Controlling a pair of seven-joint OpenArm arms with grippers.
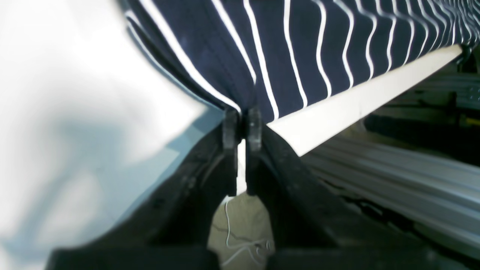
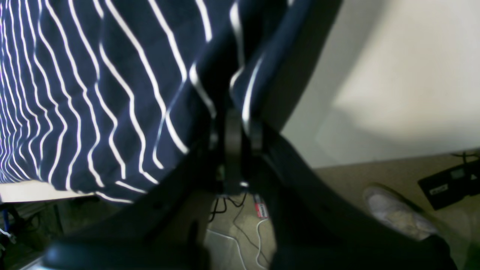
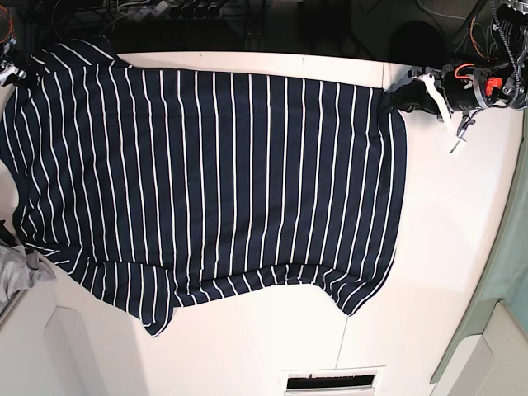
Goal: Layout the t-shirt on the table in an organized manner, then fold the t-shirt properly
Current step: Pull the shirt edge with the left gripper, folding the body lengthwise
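Base view: overhead, looking straight down; takes in the whole t-shirt (image 3: 206, 181) spread on the table (image 3: 445, 247).
Left wrist view: mounted behind the left gripper (image 1: 242, 125), very near; faces along the fingers to the shirt's edge at the table rim, floor below.
Right wrist view: mounted behind the right gripper (image 2: 234, 138), equally near; faces striped cloth, floor below.
Shared: all three show the striped shirt and white tabletop.

Beige carpet floor (image 2: 378, 172) lies at 5 o'clock in the right wrist view, with a grey shoe (image 2: 397, 213) at 4 o'clock and loose cables (image 2: 240, 221) at 6 o'clock. A grey cloth (image 3: 16, 276) sits at 9 o'clock in the base view.
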